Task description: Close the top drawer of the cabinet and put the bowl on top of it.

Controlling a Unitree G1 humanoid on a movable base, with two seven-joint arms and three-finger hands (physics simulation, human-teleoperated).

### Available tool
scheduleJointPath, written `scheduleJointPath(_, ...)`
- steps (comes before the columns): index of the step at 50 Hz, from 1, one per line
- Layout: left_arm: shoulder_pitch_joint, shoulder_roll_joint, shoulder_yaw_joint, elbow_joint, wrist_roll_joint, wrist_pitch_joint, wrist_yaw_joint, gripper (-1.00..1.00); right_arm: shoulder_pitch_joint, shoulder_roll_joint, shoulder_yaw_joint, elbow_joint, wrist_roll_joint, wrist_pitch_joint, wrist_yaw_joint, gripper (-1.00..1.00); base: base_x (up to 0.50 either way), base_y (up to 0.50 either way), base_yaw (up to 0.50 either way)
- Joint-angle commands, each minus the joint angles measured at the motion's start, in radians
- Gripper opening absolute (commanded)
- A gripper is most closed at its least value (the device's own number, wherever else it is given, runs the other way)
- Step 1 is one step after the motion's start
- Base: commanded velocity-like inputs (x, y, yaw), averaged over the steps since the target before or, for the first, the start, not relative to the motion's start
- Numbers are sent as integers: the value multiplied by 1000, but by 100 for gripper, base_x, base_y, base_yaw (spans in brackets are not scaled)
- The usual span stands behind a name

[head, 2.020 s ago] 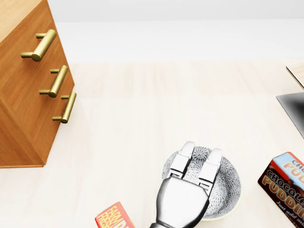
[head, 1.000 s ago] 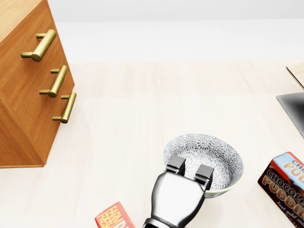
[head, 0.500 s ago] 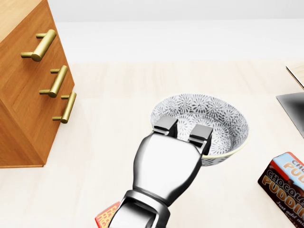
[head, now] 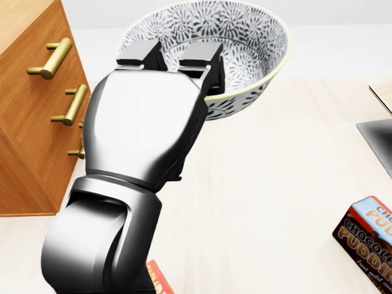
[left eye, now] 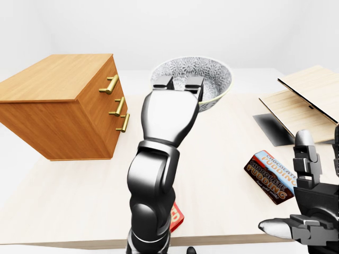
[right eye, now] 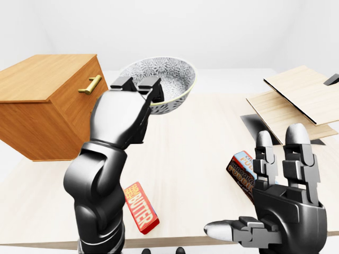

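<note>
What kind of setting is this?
Probably a simulated tabletop test scene, not a real room: a pale table in blank white surroundings, a cabinet and pudding box on it, a bowl gripped in the left hand.

- The cabinet (left eye: 63,106) stands on the bench (left eye: 222,143), at the left of the left-eye view.
- The bowl (head: 245,43) is above the bench, right of the cabinet.
- The pudding box (left eye: 270,177) lies on the bench, at the right.

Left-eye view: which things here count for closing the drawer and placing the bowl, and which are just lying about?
Job: bowl, gripped at its rim by the left robot hand; cabinet.
Lying about: chocolate pudding box, red butter box, wooden boards. The right robot hand is open and holds nothing.
</note>
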State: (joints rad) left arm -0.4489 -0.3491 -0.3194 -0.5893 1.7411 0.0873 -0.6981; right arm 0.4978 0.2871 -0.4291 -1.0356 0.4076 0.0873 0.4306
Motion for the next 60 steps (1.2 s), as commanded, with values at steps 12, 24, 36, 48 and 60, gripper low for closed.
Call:
scheduleJointPath(12, -438, 140, 233, 40, -59, 0, 0, -100, 18, -13, 65, 22, -47, 0, -16, 100, 0, 0, 0)
scheduleJointPath(24, -543, 315, 306, 213, -221, 0, 0, -100, 6, -29, 73, 32, -52, 0, -35, 100, 0, 0, 0)
scheduleJointPath(36, -622, 495, 355, 406, -407, 0, 0, -100, -8, -60, 92, 55, -62, 0, -73, 100, 0, 0, 0)
scheduleJointPath(48, -678, 605, 397, 527, -538, 0, 53, -100, -11, -74, 126, 77, -87, 0, -87, 100, 0, 0, 0)
scheduleJointPath(60, -708, 697, 409, 578, -584, 0, 94, -100, 3, -80, 126, 81, -75, 0, -86, 100, 0, 0, 0)
